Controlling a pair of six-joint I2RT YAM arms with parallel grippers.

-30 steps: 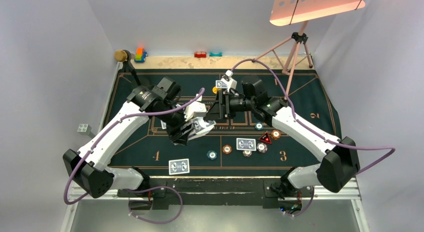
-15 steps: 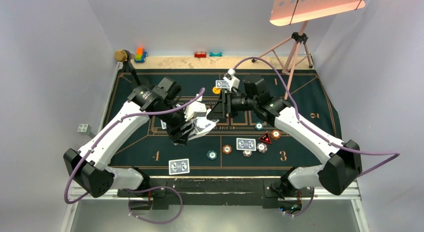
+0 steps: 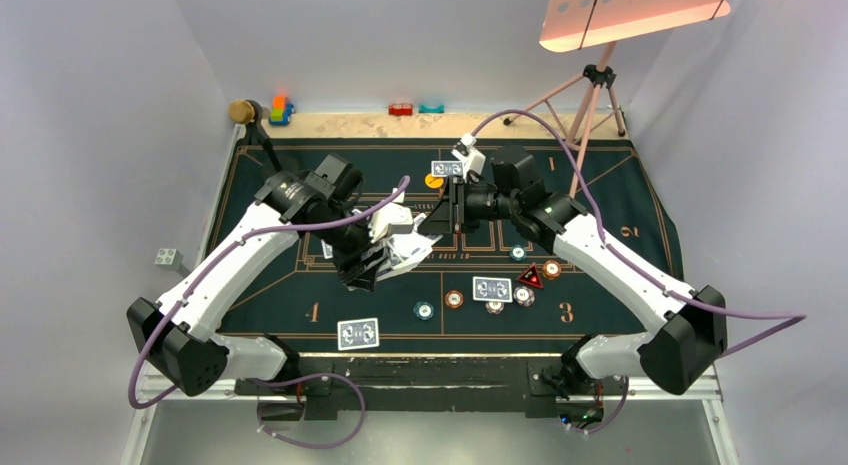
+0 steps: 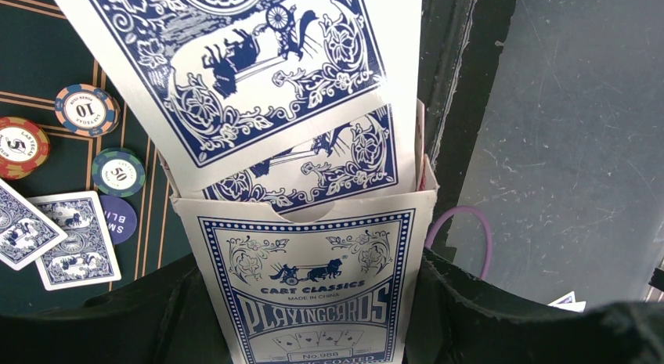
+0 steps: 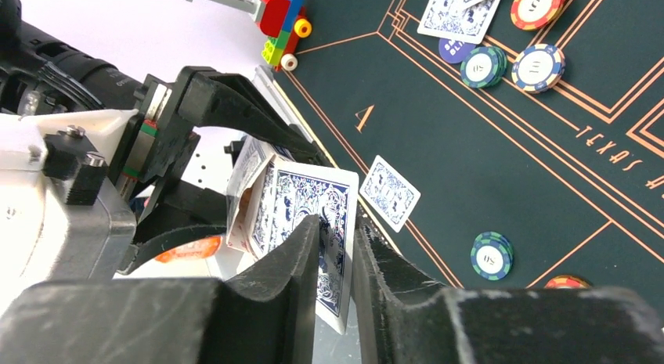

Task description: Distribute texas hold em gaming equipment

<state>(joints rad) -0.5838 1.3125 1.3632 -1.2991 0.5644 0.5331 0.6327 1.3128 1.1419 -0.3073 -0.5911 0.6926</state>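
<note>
My left gripper (image 3: 385,260) is shut on a blue-and-white playing card box (image 4: 313,278), held above the middle of the mat. A blue-backed card (image 4: 258,66) sticks out of its open top. My right gripper (image 5: 337,231) is closing on that card (image 5: 301,203), which stands between its two fingers. On the mat lie single cards (image 3: 358,333) (image 3: 492,288) (image 3: 445,168). Poker chips (image 3: 454,299) (image 3: 424,310) (image 3: 551,269), a red triangular marker (image 3: 530,277) and a yellow button (image 3: 432,181) lie there too.
The dark green felt mat (image 3: 620,205) covers the table. Toy blocks (image 3: 281,110) (image 3: 401,109) sit along the far edge. A music stand is at the back right. Both arms meet over the mat's centre.
My right gripper's jaws have narrowed around the card sticking out of the box, and that arm has shifted slightly right. My left gripper and the box have stayed still.
</note>
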